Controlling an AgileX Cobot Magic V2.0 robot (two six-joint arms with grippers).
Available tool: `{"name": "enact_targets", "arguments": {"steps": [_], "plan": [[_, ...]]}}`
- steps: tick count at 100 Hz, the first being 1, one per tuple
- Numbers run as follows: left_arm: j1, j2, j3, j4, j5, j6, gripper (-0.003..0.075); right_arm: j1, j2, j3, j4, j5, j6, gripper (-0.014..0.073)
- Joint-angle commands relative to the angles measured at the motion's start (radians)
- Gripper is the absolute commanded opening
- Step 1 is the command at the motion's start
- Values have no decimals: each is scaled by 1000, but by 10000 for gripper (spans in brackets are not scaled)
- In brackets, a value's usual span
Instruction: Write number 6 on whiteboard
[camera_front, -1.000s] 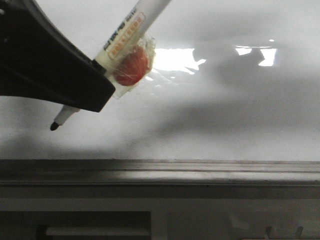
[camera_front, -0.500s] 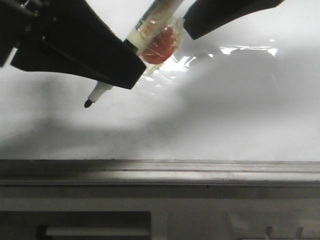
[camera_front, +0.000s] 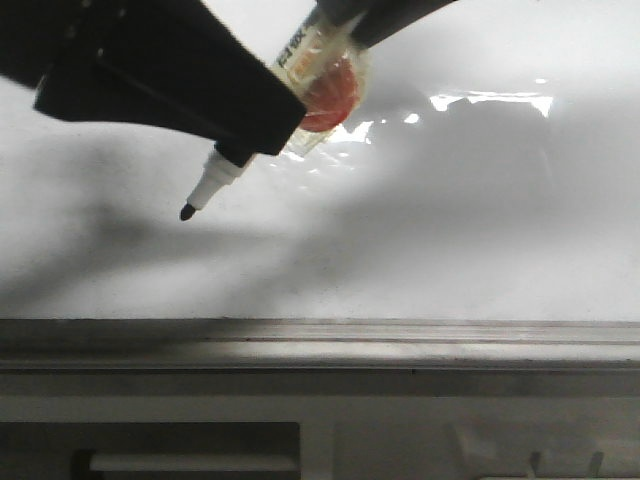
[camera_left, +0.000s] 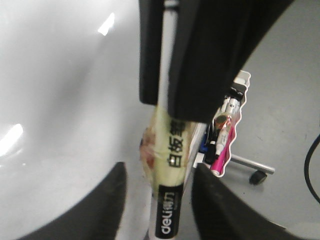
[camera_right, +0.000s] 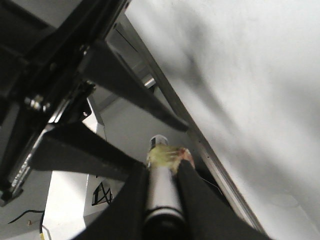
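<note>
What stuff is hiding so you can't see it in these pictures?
- Front view: whether the tip of the pen touches the whiteboard; the depth is unclear.
- Front view: the whiteboard's upper left, and any writing there, is hidden behind the left gripper.
- Front view: the pen's back end is covered by the right gripper and cut off by the top edge.
- Left wrist view: the pen's tip is cut off by the bottom edge.

The marker pen slants over the upper left of the whiteboard, tip lowest, between the left pincer and right pincer. A metal ledge runs along the board's lower edge.
</note>
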Motion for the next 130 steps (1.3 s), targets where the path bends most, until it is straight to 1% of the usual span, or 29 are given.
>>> {"name": "enact_targets", "arguments": {"steps": [1, 3, 4, 10, 23, 36, 50, 65, 75, 87, 99, 114, 123, 130], "plan": [[23, -32, -48, -69, -62, -11, 537, -4, -64, -4, 45, -29, -24, -52], [32, -39, -48, -85, -66, -11, 556, -4, -73, 4, 45, -43, -24, -46], [38, -43, -48, -94, -66, -11, 578, -4, -88, 18, 45, -54, -28, -43], [70, -63, -48, -128, -69, -11, 591, -4, -131, 57, 45, -115, -33, -43], [160, -132, -19, -185, -69, -11, 552, -4, -291, 202, 45, -316, -33, -44], [268, -235, 50, -232, -82, -11, 496, -4, -432, 324, 41, -457, -33, -46], [347, -364, 151, -303, -158, -11, 454, -4, -522, 407, 39, -624, -33, -45], [369, -494, 246, -338, -249, -11, 439, -4, -537, 437, 35, -765, -33, -45], [369, -557, 282, -338, -264, -11, 439, -4, -518, 437, 34, -846, -35, -45], [369, -583, 299, -338, -266, -11, 439, -4, -474, 437, 34, -930, -35, -45], [369, -583, 299, -338, -264, -11, 439, -4, -416, 429, 34, -919, -35, -45], [369, -583, 299, -338, -264, -11, 439, -4, -337, 412, 23, -755, -68, -45], [369, -583, 299, -338, -264, -11, 439, -6, -324, 412, -20, -663, -68, -45], [369, -583, 299, -338, -264, -11, 439, -6, -329, 412, -55, -625, -61, -45]]}}
